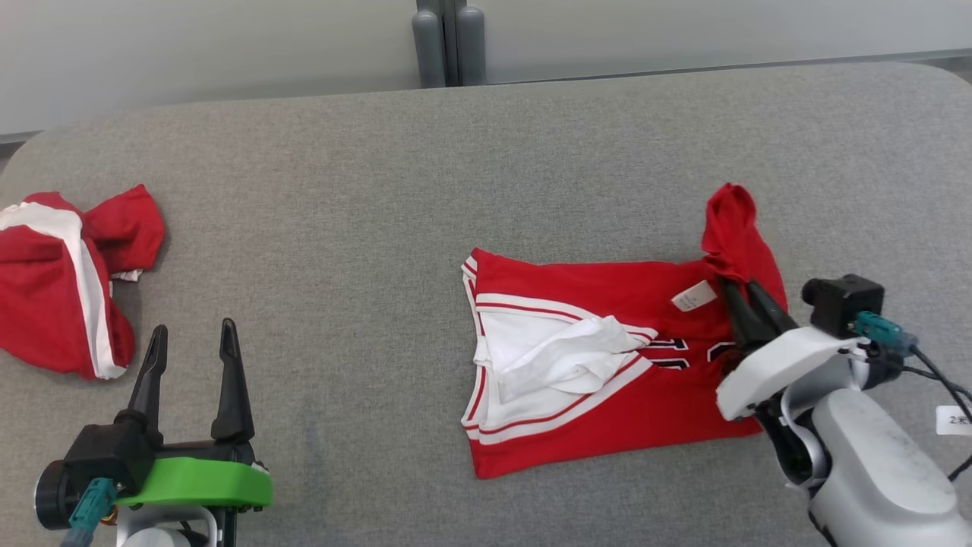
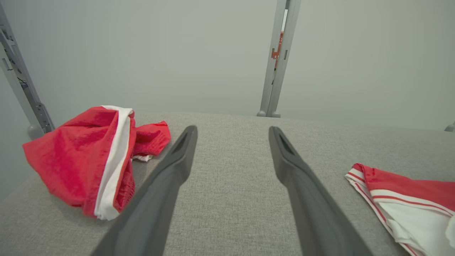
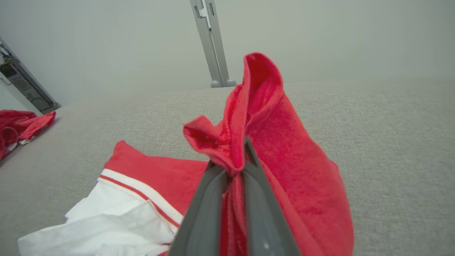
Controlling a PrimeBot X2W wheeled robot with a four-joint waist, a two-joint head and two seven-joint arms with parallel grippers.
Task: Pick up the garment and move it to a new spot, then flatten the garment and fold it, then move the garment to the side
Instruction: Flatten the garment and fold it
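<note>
Right jaws pinch a bunched edge of the red jersey (image 1: 653, 403), its body lying left of them on the desk (image 1: 380, 228), probably for folding; left jaws stand spread, empty.

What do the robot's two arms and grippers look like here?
Left gripper: two long, tapered dark fingers on a black body with a bright green bracket and a teal connector. Right gripper: the same dark fingers, but a white bracket, a black camera block, a second teal connector with a black cable, and a pale grey forearm.
</note>
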